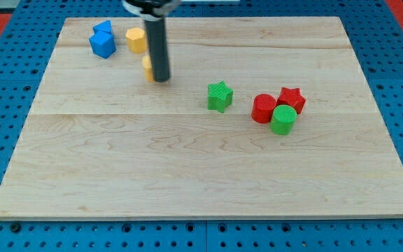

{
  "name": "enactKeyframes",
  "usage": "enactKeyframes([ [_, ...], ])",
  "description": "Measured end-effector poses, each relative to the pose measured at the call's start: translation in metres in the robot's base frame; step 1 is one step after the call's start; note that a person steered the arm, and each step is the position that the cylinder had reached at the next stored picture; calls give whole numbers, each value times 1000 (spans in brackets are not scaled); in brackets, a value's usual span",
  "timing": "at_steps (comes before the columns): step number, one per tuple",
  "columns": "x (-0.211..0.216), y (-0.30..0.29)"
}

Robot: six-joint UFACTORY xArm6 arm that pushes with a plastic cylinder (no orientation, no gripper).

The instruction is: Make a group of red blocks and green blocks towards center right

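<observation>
The rod carries no jaws, and its tip (160, 79) rests on the wooden worktop (187, 175) well to the view's left of the green star block (220, 96), which lies apart from the touching red cylinder (263, 108), red star (292, 99) and green cylinder (283, 120) at centre right.

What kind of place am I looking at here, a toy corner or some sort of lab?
Most likely a robotics lab bench. A pale wooden board lies on a blue perforated base, a dark rod ends in my tip, and small blocks such as the green star are scattered around.
</observation>
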State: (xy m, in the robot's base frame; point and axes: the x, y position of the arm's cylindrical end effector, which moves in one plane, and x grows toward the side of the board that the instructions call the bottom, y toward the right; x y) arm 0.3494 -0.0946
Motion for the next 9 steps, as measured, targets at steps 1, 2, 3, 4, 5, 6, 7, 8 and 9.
enactKeyframes([
  [1, -35, -44],
  [2, -19, -32],
  [3, 45, -3],
  [4, 56, 73],
  [5, 62, 140],
  [6, 64, 163],
  [7, 66, 157],
  [8, 68, 178],
  [9, 82, 160],
])
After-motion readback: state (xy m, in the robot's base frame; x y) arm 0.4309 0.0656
